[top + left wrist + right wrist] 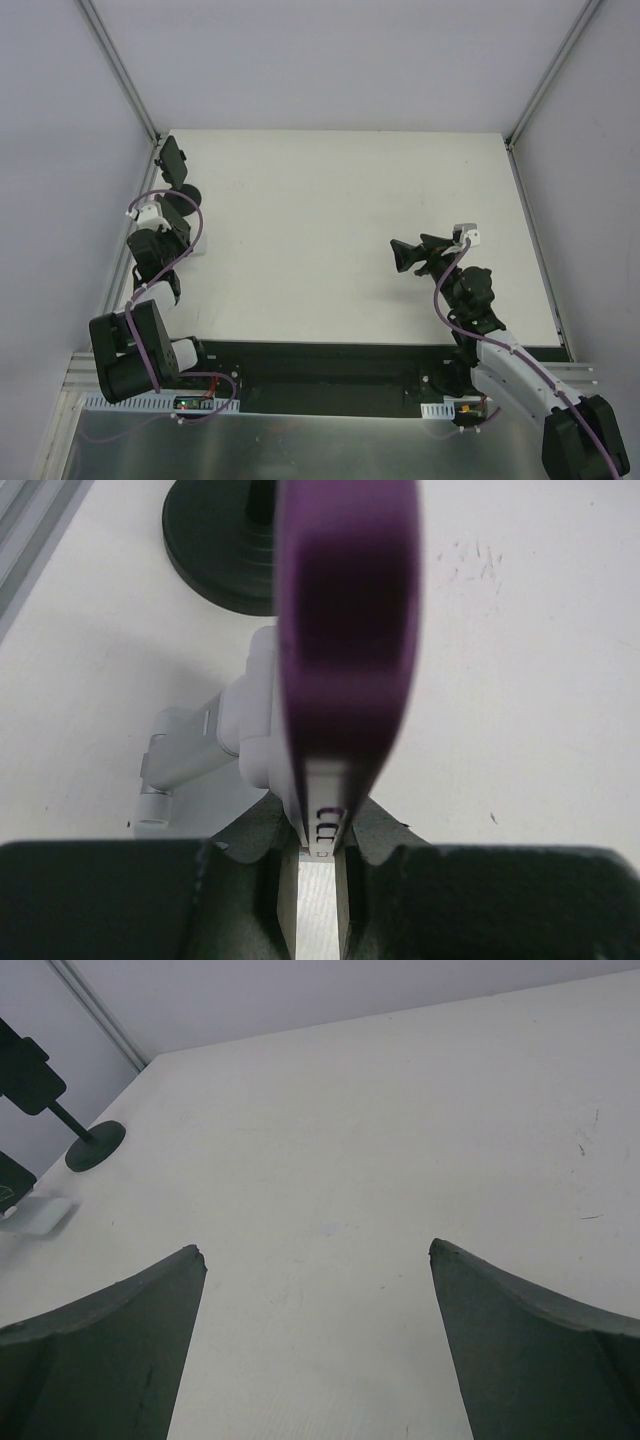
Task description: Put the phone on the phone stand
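Observation:
My left gripper (pixel 318 838) is shut on the lower edge of a purple phone (pixel 345 630), seen edge-on and held upright. The phone stands right beside a white and silver folding stand (pixel 185 755) on the table and seems to touch its white upright part. In the top view the left gripper (pixel 170 228) is at the table's left edge, and the phone is hard to make out there. The white stand also shows in the right wrist view (pixel 40 1215). My right gripper (pixel 398 257) is open and empty above the middle right of the table, and it shows in its own view (pixel 315 1250).
A black stand with a round base (pixel 215 555), a thin post and a dark plate (pixel 172 160) stands just beyond the phone near the far left corner; it also shows in the right wrist view (pixel 95 1145). The white table (pixel 330 220) is walled left, right and behind.

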You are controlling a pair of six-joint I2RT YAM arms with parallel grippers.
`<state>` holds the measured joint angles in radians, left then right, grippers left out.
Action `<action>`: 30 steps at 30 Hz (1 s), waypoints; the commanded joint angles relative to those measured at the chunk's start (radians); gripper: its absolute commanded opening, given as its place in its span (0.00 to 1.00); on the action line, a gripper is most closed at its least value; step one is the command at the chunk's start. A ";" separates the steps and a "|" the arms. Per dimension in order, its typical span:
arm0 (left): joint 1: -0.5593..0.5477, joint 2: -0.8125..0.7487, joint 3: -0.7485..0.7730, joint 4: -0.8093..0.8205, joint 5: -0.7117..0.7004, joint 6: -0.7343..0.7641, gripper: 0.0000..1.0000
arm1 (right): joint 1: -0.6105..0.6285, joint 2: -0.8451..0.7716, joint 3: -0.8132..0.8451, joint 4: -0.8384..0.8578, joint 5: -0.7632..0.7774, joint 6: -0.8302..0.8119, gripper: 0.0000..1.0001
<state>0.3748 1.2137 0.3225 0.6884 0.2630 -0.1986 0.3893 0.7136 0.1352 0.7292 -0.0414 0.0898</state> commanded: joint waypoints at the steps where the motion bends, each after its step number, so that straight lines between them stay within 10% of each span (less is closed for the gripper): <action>1: 0.018 0.000 0.064 0.019 0.073 0.073 0.00 | -0.009 -0.008 0.003 0.067 -0.008 0.011 0.97; 26: 0.019 0.046 0.130 -0.165 -0.021 0.058 0.00 | -0.017 -0.013 0.001 0.067 -0.012 0.011 0.96; 30: 0.019 0.046 0.121 -0.159 0.030 0.033 0.22 | -0.018 -0.011 0.001 0.068 -0.014 0.013 0.97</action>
<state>0.3817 1.2587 0.4168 0.5110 0.2779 -0.1555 0.3809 0.7097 0.1349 0.7296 -0.0418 0.0933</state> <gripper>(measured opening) 0.132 0.967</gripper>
